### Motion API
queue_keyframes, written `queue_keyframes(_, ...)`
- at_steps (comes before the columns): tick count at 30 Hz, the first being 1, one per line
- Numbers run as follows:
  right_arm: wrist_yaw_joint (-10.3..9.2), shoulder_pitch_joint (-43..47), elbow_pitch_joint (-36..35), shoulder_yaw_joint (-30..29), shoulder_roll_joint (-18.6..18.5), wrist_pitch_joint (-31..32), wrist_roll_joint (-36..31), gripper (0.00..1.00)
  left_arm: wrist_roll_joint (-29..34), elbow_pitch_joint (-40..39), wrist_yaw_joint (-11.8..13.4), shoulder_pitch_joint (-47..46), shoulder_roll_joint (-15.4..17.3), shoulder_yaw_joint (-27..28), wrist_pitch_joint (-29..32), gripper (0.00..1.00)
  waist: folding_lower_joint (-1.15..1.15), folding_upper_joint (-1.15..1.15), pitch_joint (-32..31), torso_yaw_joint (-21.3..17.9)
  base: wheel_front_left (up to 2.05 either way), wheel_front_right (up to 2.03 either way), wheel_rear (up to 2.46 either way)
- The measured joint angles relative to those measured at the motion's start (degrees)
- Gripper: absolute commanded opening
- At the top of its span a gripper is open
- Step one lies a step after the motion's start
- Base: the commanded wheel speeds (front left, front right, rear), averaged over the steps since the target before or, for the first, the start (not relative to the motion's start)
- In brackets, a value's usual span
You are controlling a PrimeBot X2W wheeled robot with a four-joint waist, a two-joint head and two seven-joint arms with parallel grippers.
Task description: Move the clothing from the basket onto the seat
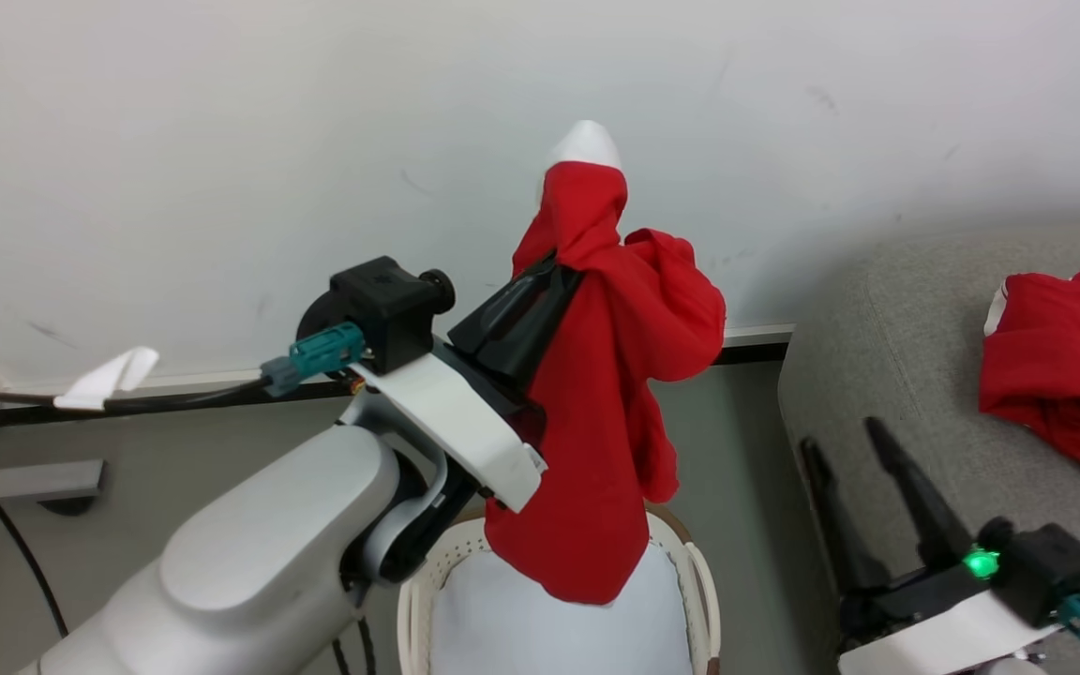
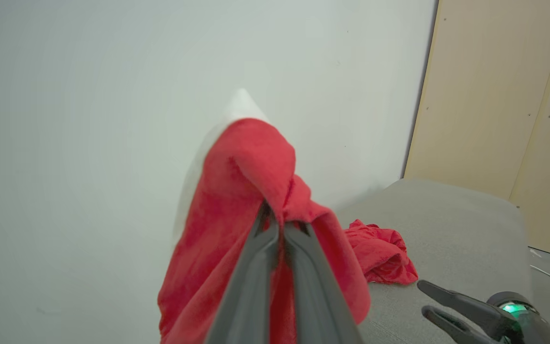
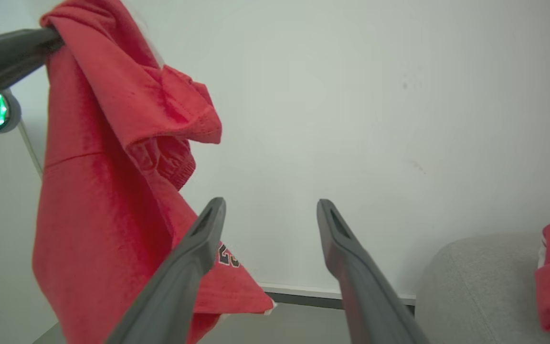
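The left gripper is clamped shut on a bunched fold near the top of a red garment. It holds the garment up in front of the wall, above the basket. The cloth hangs in loose folds from the pinch. A white part pokes up past the fingers, and the lower hem dangles just over the liner of the basket. The right gripper sits low by the front edge of the seat, its jaws wide apart with nothing between them. A second red garment lies crumpled on the seat cushion, well apart from the hanging one.

The garment looks soft, light and limp, so it will likely drape, swing and trail behind any sideways move rather than keep its shape. It is not fragile. A thick gathered bunch, like the one now pinched, seems the safest hold, since a single thin layer could slide out from between the smooth fingers. The hanging tail could snag on the basket rim or drag against the seat's rounded edge unless it is carried high. Once released it should simply collapse into a heap.
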Motion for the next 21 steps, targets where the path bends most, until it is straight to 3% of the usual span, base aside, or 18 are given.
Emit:
queue_keyframes(8, 0.00, -4.8, 4.6, 13.6, -1.8, 0.0, 2.3, 1.00, 0.5, 1.5, -1.8, -0.2, -2.3, -2.8, 0.3, 0.00, 0.00, 0.00, -0.8, 2.1, 0.00, 0.00, 0.00)
queue_keyframes(21, 0.00, -14.3, 15.1, 26.9, -4.9, 0.0, 9.3, 1.00, 0.8, 2.6, -4.7, 0.4, -7.5, -8.5, 1.5, 0.00, 0.00, 0.00, -2.9, 9.9, 0.00, 0.00, 0.00)
